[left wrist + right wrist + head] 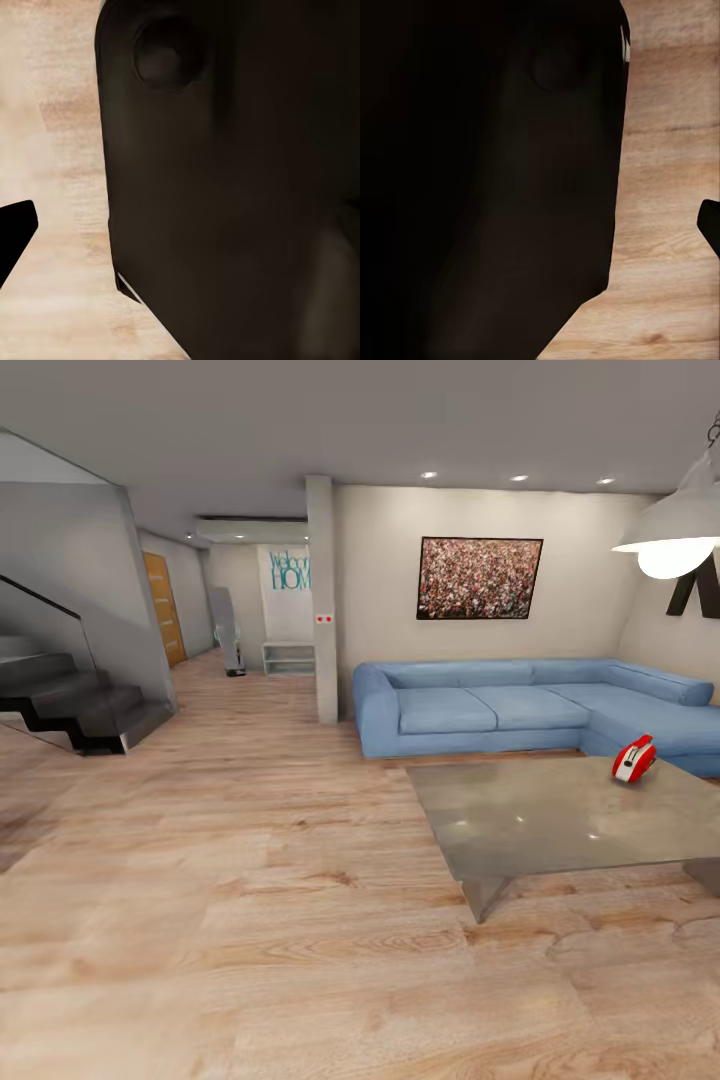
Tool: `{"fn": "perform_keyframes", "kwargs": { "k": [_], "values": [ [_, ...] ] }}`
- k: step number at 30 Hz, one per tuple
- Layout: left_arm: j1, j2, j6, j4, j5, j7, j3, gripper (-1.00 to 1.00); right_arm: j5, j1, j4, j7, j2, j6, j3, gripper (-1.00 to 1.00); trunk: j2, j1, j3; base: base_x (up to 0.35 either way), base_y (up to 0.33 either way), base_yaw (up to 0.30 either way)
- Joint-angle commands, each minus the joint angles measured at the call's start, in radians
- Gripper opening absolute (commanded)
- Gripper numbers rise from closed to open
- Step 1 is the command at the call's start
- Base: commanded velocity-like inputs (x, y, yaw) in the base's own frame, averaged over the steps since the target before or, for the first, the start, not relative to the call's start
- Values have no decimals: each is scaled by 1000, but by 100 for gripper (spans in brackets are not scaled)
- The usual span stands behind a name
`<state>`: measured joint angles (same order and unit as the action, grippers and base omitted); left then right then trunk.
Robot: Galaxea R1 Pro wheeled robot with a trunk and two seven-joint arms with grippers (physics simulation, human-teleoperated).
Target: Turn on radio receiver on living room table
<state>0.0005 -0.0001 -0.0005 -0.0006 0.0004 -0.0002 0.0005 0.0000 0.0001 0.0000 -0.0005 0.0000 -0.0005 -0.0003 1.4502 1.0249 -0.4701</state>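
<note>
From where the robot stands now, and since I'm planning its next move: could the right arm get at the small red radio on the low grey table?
Probably not yet. The small red radio sits toward the far right of the low grey table, with open wood floor between it and the robot. Nothing blocks the approach; the base likely needs to drive closer.

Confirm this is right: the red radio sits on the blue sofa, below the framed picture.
Not quite. In the head view the red radio sits on the grey-brown table, near its far edge in front of the blue sofa. The framed picture hangs above the sofa.
</note>
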Motion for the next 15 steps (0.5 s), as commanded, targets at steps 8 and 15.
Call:
{"fn": "perform_keyframes", "kwargs": {
  "k": [8, 15],
  "values": [
    [24, -5, 10, -19, 5, 7, 6, 100, -1, -7, -1, -6, -1, -5, -3, 100, 0, 0, 0, 0, 0, 0],
    [24, -9, 13, -29, 4, 8, 5, 100, -4, -9, -2, -6, -3, -6, -4, 100, 0, 0, 0, 0, 0, 0]
  ]
}}
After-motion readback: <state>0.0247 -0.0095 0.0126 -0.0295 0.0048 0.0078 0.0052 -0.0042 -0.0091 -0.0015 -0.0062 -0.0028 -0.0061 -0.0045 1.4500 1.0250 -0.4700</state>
